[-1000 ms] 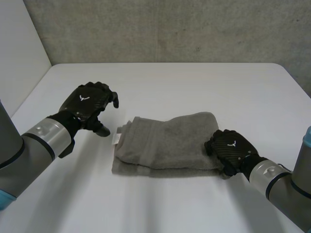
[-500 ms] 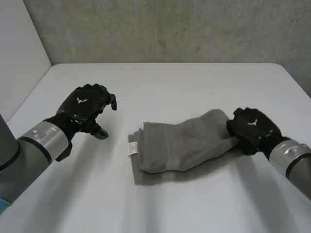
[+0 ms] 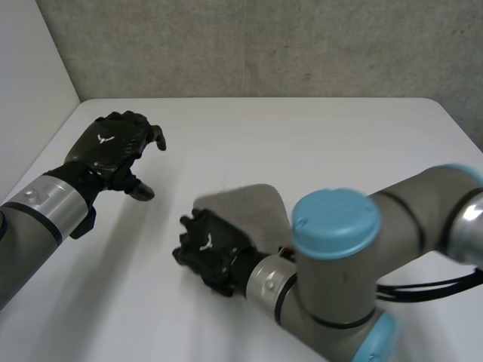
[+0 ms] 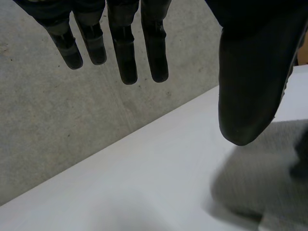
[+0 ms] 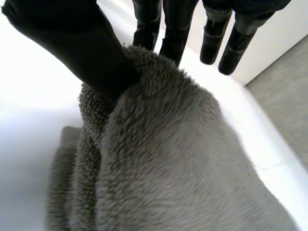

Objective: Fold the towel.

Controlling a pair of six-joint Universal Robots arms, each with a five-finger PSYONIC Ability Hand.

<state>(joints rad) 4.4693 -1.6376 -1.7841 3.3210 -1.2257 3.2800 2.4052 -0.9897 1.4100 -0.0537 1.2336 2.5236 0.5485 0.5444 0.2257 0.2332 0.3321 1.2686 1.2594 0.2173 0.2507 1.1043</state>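
**Towel pinched in right hand, mid-fold; left hand idle and clear**

In the head view the grey towel (image 3: 253,202) sits at the centre of the frame on the white table (image 3: 317,136). Much of it is hidden behind the right hand (image 3: 210,251) and the right arm (image 3: 336,226), which reaches across the lower middle of the frame.

The right wrist view confirms the grip. The thumb presses a thick, bunched fold of towel against the fingers (image 5: 178,24), so the cloth is pinched and not merely resting on the hand. The judgement is that this hold serves to lay one end over the other, so the fold is under way but not finished.

The left hand (image 3: 113,147) hovers at the upper left of the frame with its fingers loosely curled and open. It holds nothing and is well apart from the towel. It is probably placed there to leave the fold's path clear.
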